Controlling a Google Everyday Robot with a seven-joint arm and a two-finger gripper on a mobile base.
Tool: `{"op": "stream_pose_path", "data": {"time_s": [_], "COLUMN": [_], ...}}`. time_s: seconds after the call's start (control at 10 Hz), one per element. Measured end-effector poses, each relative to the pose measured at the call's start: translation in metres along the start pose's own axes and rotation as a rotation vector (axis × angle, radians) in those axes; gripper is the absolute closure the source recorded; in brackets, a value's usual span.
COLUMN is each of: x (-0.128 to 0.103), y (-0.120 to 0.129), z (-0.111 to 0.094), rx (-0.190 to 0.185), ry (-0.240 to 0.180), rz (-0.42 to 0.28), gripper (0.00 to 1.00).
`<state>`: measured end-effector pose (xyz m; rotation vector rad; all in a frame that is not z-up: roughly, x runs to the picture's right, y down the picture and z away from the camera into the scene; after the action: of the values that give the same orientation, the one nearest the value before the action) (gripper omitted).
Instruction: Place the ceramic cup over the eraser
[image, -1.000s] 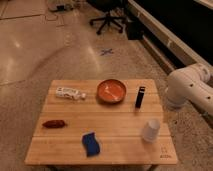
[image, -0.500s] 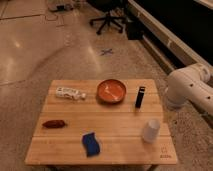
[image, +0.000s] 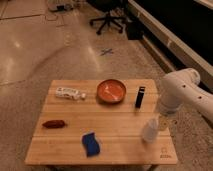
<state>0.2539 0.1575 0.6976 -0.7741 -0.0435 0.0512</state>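
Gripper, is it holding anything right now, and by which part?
It cannot be told. The gripper is right at the top of the cup, but whether it grips the cup does not show.

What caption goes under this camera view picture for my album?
The robot's gripper is above the white ceramic cup on the wooden table, with the dark eraser standing farther back.

Matt wooden table (image: 117, 127), glossy orange bowl (image: 100, 90), smooth white ceramic cup (image: 149, 132) close under the gripper (image: 158, 121).
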Motion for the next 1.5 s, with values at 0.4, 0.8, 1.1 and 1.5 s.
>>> {"op": "stream_pose_path", "data": {"time_s": [0.4, 0.8, 1.1, 1.5], "x": [-0.007, -0.003, 0.001, 0.000], "y": [-0.005, -0.010, -0.011, -0.009], "z": [0.028, 0.042, 0.047, 0.046], "rx": [-0.039, -0.028, -0.014, -0.017], "ry": [-0.048, -0.065, -0.072, -0.098], "rz": [0.000, 0.010, 0.019, 0.051], "gripper": [0.35, 0.35, 0.58, 0.96]}}
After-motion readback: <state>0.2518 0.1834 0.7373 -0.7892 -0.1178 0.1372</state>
